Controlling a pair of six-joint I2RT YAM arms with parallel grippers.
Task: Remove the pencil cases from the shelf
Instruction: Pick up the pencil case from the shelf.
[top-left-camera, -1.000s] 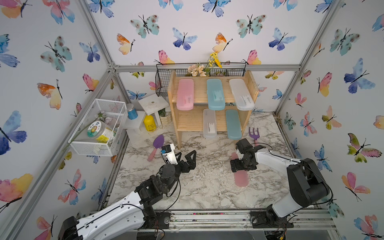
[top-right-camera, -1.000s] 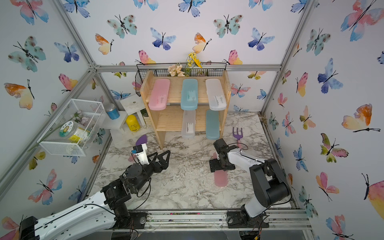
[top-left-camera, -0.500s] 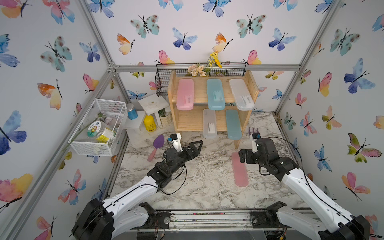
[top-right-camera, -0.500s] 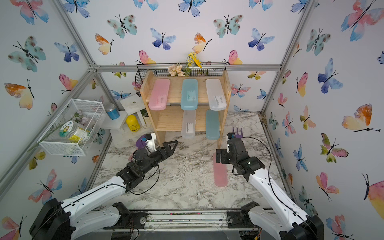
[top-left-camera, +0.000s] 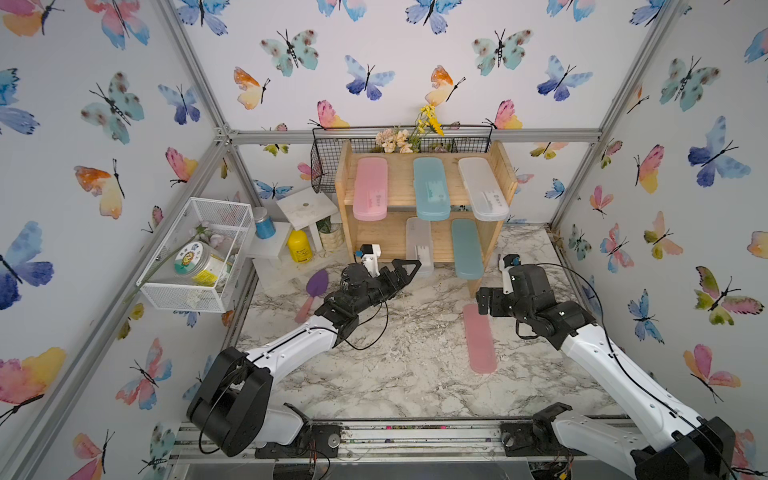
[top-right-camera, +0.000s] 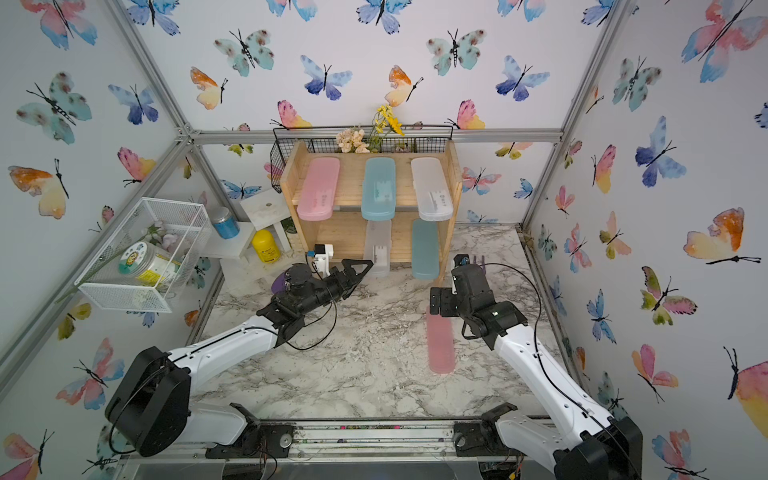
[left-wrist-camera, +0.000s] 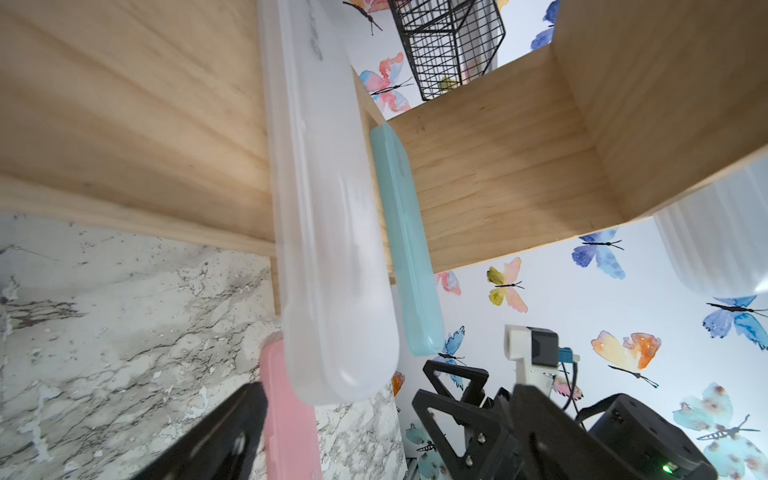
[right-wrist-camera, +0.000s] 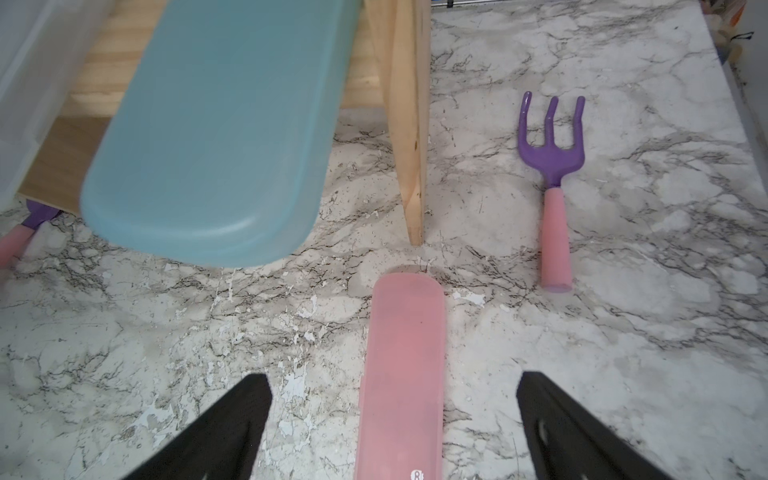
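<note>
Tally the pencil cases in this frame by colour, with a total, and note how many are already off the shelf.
Pink: 2, one on the shelf's top tier, one on the marble table
Teal-blue: 2, top tier, bottom tier
Frosted clear: 2, top tier, bottom tier
Total: 6 cases; 1 off the shelf, 5 on it.

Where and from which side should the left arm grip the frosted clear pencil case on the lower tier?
Grip the clear case at its rounded front end, which overhangs the shelf edge. Come from the front, jaws across its narrow width, probably pulling straight out; the teal case lies alongside.
</note>
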